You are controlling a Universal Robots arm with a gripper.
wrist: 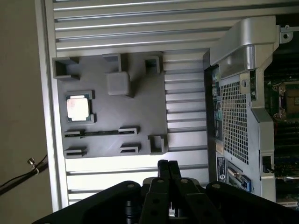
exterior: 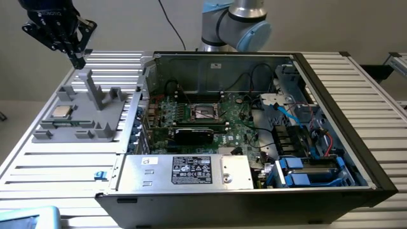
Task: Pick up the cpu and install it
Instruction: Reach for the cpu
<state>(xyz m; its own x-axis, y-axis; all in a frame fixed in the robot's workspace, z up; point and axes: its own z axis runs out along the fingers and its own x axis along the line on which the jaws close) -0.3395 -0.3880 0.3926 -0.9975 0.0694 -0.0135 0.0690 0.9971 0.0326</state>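
CPU [exterior: 61, 112] lies flat in a pocket of the grey fixture [exterior: 71, 125] in the exterior view. The gripper [exterior: 79, 61] hangs above the fixture's other end, fingers pressed together and empty. Likely light, rigid, slick-topped and fragile underneath, it suits a pinch on opposite edges. The wrist view shows the pocket's corner tabs square-on, while the exterior view adds the socket [exterior: 205, 113] beyond the fixture.

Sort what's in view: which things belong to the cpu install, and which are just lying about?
Job: cpu resting in the grey fixture; motherboard socket; jaws, shut and empty, near the fixture.
Lying about: blue clip on the table; power supply; blue drive caddies.
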